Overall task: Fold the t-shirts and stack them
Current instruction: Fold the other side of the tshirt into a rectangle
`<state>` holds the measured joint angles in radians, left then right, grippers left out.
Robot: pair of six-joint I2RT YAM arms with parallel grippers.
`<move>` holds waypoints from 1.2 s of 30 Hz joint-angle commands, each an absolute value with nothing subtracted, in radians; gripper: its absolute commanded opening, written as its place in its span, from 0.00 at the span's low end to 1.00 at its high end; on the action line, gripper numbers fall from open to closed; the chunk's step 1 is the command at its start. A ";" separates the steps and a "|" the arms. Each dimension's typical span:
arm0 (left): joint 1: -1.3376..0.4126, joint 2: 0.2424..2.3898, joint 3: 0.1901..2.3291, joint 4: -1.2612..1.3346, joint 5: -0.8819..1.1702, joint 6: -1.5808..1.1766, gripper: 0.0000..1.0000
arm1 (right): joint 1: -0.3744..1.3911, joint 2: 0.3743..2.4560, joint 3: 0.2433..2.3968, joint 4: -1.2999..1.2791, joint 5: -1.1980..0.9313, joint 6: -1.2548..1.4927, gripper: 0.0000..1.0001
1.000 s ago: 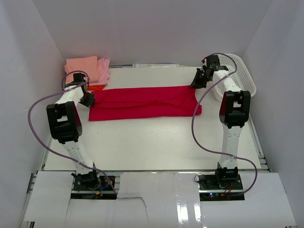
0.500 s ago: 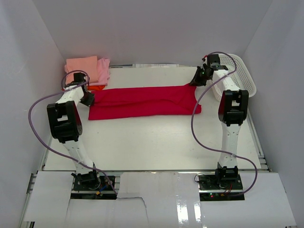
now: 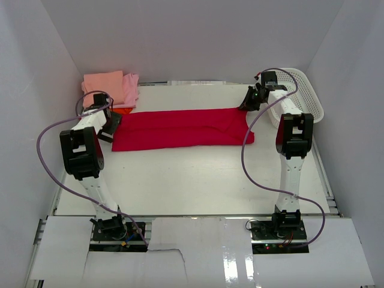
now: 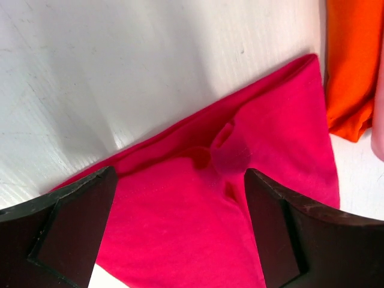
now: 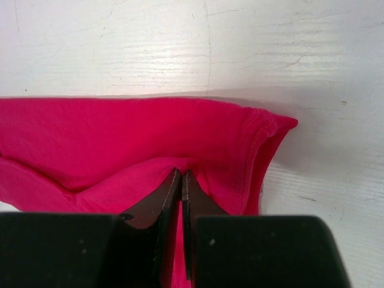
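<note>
Left jaws gape, right jaws pinch crimson t-shirt (image 3: 180, 129) (white table (image 3: 180, 174), walls (image 3: 180, 36)).

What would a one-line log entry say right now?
left claw: open above red t-shirt left end | right claw: shut on red t-shirt right end | folded t-shirts: stacked back-left

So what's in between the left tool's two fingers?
The red shirt, with a small pinched bump in it, lies in the open left tool's gap. The left wrist view shows it.
</note>
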<state>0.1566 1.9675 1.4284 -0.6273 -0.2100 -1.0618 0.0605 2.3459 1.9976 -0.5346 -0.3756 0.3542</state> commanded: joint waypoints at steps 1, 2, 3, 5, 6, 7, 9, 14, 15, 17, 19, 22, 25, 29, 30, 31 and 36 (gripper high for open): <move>0.156 1.875 1.428 -0.594 -0.273 -1.080 0.98 | 0.054 2.333 1.993 -0.491 -0.399 0.336 0.10; 0.156 1.865 1.433 -0.586 -0.279 -1.069 0.98 | 0.052 2.333 1.993 -0.489 -0.397 0.337 0.10; 0.158 1.852 1.449 -0.577 -0.288 -1.049 0.98 | 0.052 2.333 1.990 -0.486 -0.399 0.337 0.11; 0.156 1.838 1.466 -0.575 -0.293 -1.031 0.98 | 0.052 2.326 1.982 -0.462 -0.403 0.341 0.17; 0.156 1.821 1.480 -0.577 -0.293 -1.013 0.98 | 0.052 2.318 1.971 -0.451 -0.408 0.345 0.22; 0.156 1.809 1.483 -0.577 -0.295 -1.008 0.98 | 0.054 2.315 1.967 -0.440 -0.411 0.350 0.35; 0.156 1.777 1.479 -0.566 -0.296 -1.000 0.98 | 0.054 2.298 1.948 -0.405 -0.411 0.359 0.44; 0.156 1.649 1.417 -0.497 -0.268 -0.934 0.98 | 0.054 2.250 1.905 -0.339 -0.407 0.365 0.56; 0.156 1.634 1.410 -0.497 -0.265 -0.922 0.98 | 0.052 2.225 1.882 -0.315 -0.416 0.368 0.58; 0.156 1.600 1.388 -0.494 -0.247 -0.908 0.98 | 0.054 2.185 1.868 -0.302 -0.422 0.368 0.60; 0.156 1.577 1.361 -0.485 -0.213 -0.901 0.98 | 0.054 2.175 1.891 -0.358 -0.429 0.376 0.60; 0.135 1.554 1.301 -0.462 -0.127 -0.888 0.98 | 0.060 2.148 1.882 -0.429 -0.448 0.386 0.60; 0.095 1.560 1.258 -0.422 -0.002 -0.830 0.97 | 0.069 2.096 1.829 -0.434 -0.479 0.403 0.59; 0.018 1.604 1.265 -0.408 0.128 -0.689 0.73 | 0.086 2.043 1.746 -0.487 -0.514 0.425 0.59; -0.039 1.641 1.281 -0.419 0.174 -0.668 0.54 | 0.095 2.039 1.734 -0.500 -0.543 0.426 0.59; -0.057 1.657 1.288 -0.428 0.195 -0.648 0.44 | 0.103 2.031 1.720 -0.505 -0.551 0.428 0.59; -0.227 1.687 1.321 -0.434 0.137 -0.543 0.01 | 0.146 1.971 1.600 -0.506 -0.574 0.456 0.57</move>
<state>-0.1398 1.7031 1.2675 -0.4397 0.1207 -0.6556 0.1184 2.0258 1.6470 -0.4728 -0.5274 0.4313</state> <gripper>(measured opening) 0.053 0.577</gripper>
